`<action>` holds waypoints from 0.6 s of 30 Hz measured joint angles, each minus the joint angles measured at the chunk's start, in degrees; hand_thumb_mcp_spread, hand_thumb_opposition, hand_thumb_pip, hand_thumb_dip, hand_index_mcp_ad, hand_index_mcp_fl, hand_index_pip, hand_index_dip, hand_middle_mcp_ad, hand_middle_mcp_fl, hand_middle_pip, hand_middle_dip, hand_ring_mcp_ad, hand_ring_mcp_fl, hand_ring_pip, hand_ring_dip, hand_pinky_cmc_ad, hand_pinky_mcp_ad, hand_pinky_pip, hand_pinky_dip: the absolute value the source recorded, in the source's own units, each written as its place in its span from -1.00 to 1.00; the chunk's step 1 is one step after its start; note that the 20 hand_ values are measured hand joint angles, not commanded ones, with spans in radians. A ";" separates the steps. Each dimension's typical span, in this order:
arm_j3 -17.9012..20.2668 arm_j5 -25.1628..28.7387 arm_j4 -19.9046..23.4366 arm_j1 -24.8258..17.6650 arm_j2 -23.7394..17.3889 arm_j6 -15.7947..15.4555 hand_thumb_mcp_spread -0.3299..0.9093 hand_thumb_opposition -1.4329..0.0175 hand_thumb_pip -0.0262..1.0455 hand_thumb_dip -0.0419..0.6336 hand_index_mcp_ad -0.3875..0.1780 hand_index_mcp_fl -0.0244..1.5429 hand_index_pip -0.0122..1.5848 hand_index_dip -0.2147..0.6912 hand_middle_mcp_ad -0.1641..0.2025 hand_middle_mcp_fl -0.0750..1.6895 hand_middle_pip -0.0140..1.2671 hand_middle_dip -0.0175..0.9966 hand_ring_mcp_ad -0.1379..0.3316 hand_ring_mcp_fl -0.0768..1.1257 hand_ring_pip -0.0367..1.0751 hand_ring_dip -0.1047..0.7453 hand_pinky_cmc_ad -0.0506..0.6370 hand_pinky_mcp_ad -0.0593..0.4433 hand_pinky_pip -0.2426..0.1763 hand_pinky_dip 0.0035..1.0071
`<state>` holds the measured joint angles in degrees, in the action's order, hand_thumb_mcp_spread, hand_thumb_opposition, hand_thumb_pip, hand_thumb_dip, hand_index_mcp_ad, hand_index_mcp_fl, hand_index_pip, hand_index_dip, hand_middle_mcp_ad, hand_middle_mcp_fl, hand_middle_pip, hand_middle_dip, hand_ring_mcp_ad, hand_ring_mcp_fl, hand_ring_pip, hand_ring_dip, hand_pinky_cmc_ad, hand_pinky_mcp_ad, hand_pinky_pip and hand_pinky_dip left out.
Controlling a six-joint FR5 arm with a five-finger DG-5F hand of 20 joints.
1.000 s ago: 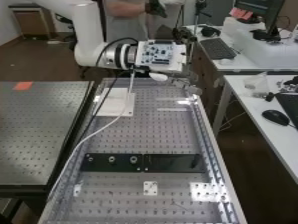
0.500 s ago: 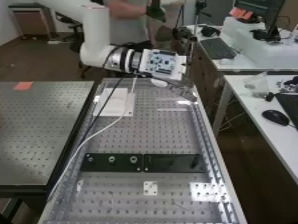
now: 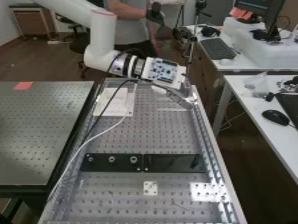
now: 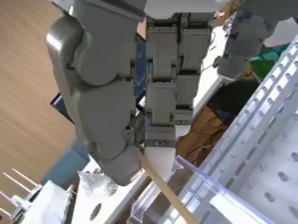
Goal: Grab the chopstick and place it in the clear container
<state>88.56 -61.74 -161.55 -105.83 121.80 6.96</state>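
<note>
At the far end of the bench in the high view, the hand (image 3: pixel 182 98) hangs low from the arm near the right rail. In the wrist view the hand (image 4: pixel 159 100) has its thumb and a fingertip closed together on one end of a thin wooden chopstick (image 4: pixel 163 186). The rest of the chopstick sticks out past the fingertips at a slant. Clear plastic walls, seemingly of the clear container (image 4: pixel 225 194), stand close beside the chopstick; whether it is above or outside them I cannot tell.
A white plate (image 3: pixel 114 103) lies on the perforated bench (image 3: pixel 159 135), left of the hand. Dark bars (image 3: pixel 143 163) with round fittings cross the bench nearer the camera. A cable (image 3: pixel 83 145) runs down its left side. A white desk (image 3: pixel 256 112) with a mouse stands right.
The arm and hand have come down and nearer along the bench. The hand now sits lower over the far end, close to the right rail.
</note>
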 joint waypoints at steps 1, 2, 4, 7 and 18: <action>-0.01 -0.12 -0.02 -0.01 0.09 -0.22 0.72 -0.46 -0.19 -0.09 -0.16 0.75 -0.73 0.50 0.17 0.67 -0.62 0.32 -0.54 0.47 -0.72 0.20 0.26 0.35 0.32 -0.70; -0.04 -0.20 -0.10 -0.02 0.20 -0.38 0.72 -0.46 -0.19 -0.09 -0.16 0.75 -0.74 0.50 0.17 0.67 -0.62 0.32 -0.54 0.47 -0.72 0.20 0.26 0.35 0.32 -0.70; -0.22 -0.45 -0.71 0.00 0.63 -0.55 0.72 -0.46 -0.19 -0.09 -0.16 0.75 -0.74 0.50 0.17 0.67 -0.62 0.32 -0.54 0.47 -0.72 0.20 0.26 0.35 0.32 -0.70; -0.57 -0.78 -1.60 0.05 1.19 -0.45 0.72 -0.46 -0.19 -0.09 -0.16 0.75 -0.74 0.50 0.17 0.67 -0.62 0.32 -0.54 0.47 -0.72 0.20 0.26 0.35 0.32 -0.70; -1.15 -1.56 -2.54 0.08 2.29 -0.35 0.72 -0.46 -0.19 -0.09 -0.16 0.75 -0.74 0.50 0.17 0.67 -0.62 0.32 -0.54 0.47 -0.73 0.20 0.26 0.35 0.32 -0.70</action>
<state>87.41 -63.29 -164.09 -105.75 124.09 6.61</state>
